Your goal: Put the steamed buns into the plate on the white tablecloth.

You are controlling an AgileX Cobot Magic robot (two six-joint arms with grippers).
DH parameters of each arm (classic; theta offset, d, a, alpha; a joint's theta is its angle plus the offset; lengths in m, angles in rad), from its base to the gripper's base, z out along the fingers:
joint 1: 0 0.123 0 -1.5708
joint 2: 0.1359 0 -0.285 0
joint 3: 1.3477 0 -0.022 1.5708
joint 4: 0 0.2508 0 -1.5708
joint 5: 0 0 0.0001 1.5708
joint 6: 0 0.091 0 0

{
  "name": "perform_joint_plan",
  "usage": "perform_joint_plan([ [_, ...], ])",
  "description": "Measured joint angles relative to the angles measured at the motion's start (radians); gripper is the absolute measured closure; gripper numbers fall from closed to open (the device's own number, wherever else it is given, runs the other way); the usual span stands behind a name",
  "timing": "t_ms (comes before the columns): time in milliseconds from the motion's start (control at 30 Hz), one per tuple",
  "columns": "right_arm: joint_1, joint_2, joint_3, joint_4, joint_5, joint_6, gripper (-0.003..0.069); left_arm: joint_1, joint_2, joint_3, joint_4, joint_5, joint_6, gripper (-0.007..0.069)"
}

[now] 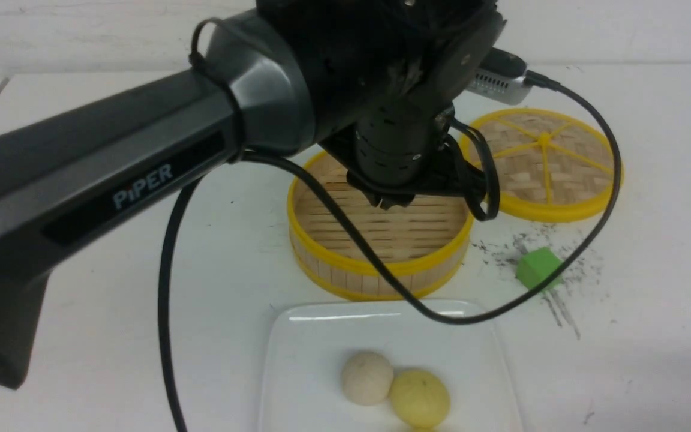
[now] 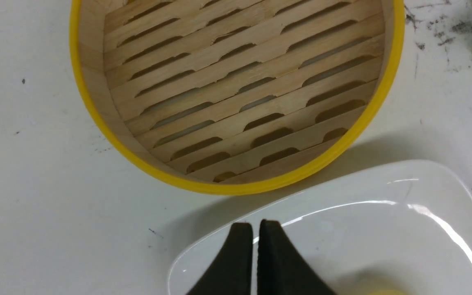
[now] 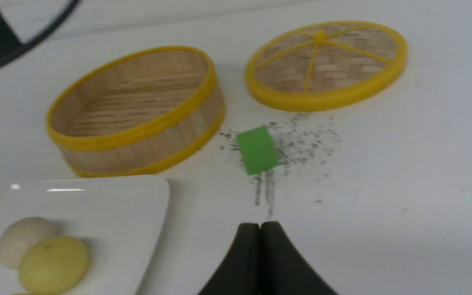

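Observation:
The cream bun (image 1: pixel 367 377) and the pale yellow bun (image 1: pixel 419 398) lie side by side, touching, in the white rectangular plate (image 1: pixel 303 360) on the white tablecloth (image 1: pixel 651 300) at the near edge. In the right wrist view the cream bun (image 3: pixel 23 239) and yellow bun (image 3: pixel 53 264) show in the plate (image 3: pixel 129 213). My left gripper (image 1: pixel 390 201) hangs above the steamer, empty; in its wrist view it (image 2: pixel 255 225) is shut over the plate's rim (image 2: pixel 383 229). My right gripper (image 3: pixel 259 226) is shut and empty above the bare cloth, outside the front view.
The round yellow-rimmed bamboo steamer (image 1: pixel 381 264) stands just behind the plate with nothing in it. Its woven lid (image 1: pixel 543 162) lies at the back right. A green cube (image 1: pixel 537 268) sits among dark scribbles right of the steamer. The left arm's cable hangs over the plate's far edge.

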Motion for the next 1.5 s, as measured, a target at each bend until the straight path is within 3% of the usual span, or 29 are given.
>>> perform_joint_plan([
  [367,-0.309,0.000,0.149,-0.016,-0.036,0.000,0.0647,-0.168,-0.162,0.000,0.208,0.000,0.059,0.0584],
  [733,-0.354,0.000,0.186,-0.020,-0.118,0.003,0.0633,-0.167,-0.338,0.047,0.170,0.000,0.181,0.0583],
  [867,-0.354,0.000,0.187,-0.021,-0.118,0.003,0.0630,-0.117,-0.418,0.150,0.123,0.000,0.190,0.0583],
  [1200,-0.354,0.000,0.187,-0.022,-0.118,-0.006,0.0620,0.266,-0.653,0.670,-0.049,-0.005,0.182,0.0583],
  [1333,-0.354,0.000,0.187,-0.022,-0.118,-0.069,0.0617,0.310,-0.720,0.793,-0.072,-0.060,0.152,0.0583],
  [1500,-0.354,0.000,0.187,-0.023,-0.116,-0.253,0.0610,0.320,-0.786,0.890,-0.102,-0.137,0.090,0.0583],
])
